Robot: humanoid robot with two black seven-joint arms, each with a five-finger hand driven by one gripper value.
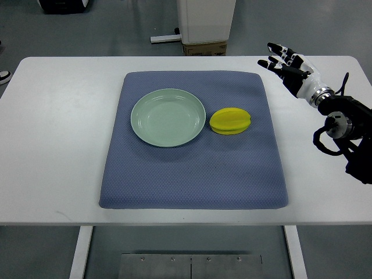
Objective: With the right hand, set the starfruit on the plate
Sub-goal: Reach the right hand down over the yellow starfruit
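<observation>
Top view, items by size: white table [52,133] filling the frame; blue-grey mat [192,174] at centre; pale green plate [168,117], centre-left on the mat; yellow starfruit [231,121] on the mat just right of the plate's rim; right hand [289,68], upper right, fingers spread wide, holding nothing, well apart from the starfruit.

Grey floor [116,29] all round my white table [58,145]. Past its far edge stands a white cabinet [206,20] on a cardboard-coloured base [204,49]. Under the near edge, white legs [81,250] and a metal plate [192,265].
</observation>
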